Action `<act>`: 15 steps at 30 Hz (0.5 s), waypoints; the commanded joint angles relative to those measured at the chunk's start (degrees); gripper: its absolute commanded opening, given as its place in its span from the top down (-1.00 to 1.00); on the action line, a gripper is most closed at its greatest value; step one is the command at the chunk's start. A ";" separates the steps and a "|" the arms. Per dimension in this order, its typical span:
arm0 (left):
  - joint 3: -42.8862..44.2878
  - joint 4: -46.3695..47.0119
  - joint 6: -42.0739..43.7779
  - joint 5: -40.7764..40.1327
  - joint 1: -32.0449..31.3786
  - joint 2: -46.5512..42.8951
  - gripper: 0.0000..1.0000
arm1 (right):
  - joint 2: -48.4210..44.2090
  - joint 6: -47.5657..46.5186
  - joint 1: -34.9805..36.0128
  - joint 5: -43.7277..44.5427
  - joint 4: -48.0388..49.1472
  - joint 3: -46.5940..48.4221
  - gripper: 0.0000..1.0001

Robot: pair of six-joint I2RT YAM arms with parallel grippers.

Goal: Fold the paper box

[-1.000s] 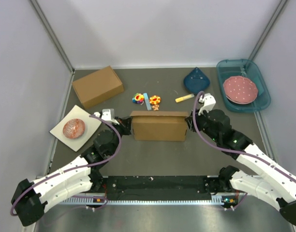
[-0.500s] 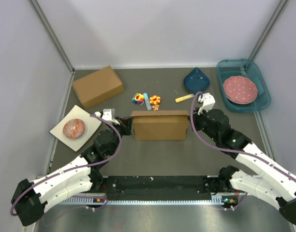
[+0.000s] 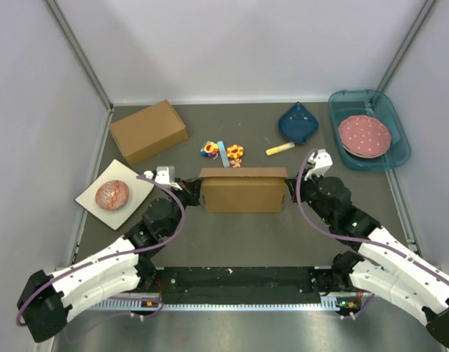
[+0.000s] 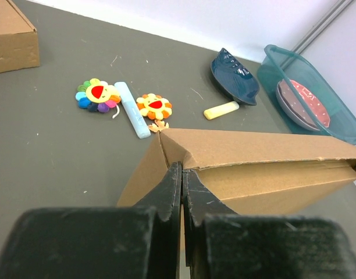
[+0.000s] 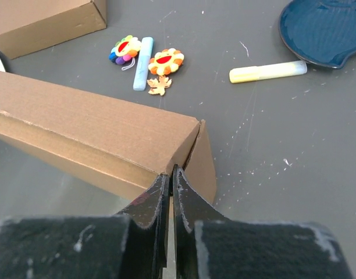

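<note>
two claws meet the paper box (image 3: 241,191) from either end. it stands tall with its top flap not yet closed on the grey desk (image 3: 246,235), in the middle, just ahead of both arms. the left claw (image 3: 196,192) has its fingers pressed together with nothing between them, tips touching the box's left end at the upper corner. the right claw (image 3: 289,189) is likewise closed and empty, its tips against the box's right end near the corner edge.

for containers, we see a teal bin (image 3: 398,125) at the far right of the desk with a pink dotted plate (image 3: 364,136) lying inside it. a dark blue leaf-shaped dish (image 3: 298,123) sits just left of the bin. at the left, a white square tile (image 3: 133,188) carries a round red-orange object (image 3: 112,194). another cardboard box (image 3: 148,130) sits closed at the far left.

behind the paper box lie two flower toys (image 3: 209,149) (image 3: 235,152) with a pale blue stick (image 3: 223,154) between them, and a yellow stick (image 3: 279,149) nearer the blue dish.
</note>
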 commanded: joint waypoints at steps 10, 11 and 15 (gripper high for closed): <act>1.77 -21.48 -0.86 1.58 -0.81 -2.79 0.74 | 1.86 3.07 0.51 -0.53 -7.10 -3.07 1.00; 1.95 -21.58 -0.78 1.58 -0.81 -3.05 0.68 | 1.86 3.07 0.51 -0.62 -7.18 -2.98 1.00; 3.44 -21.49 -0.69 1.50 -0.72 -3.76 0.60 | 2.04 3.24 0.51 -0.71 -7.27 -2.72 1.00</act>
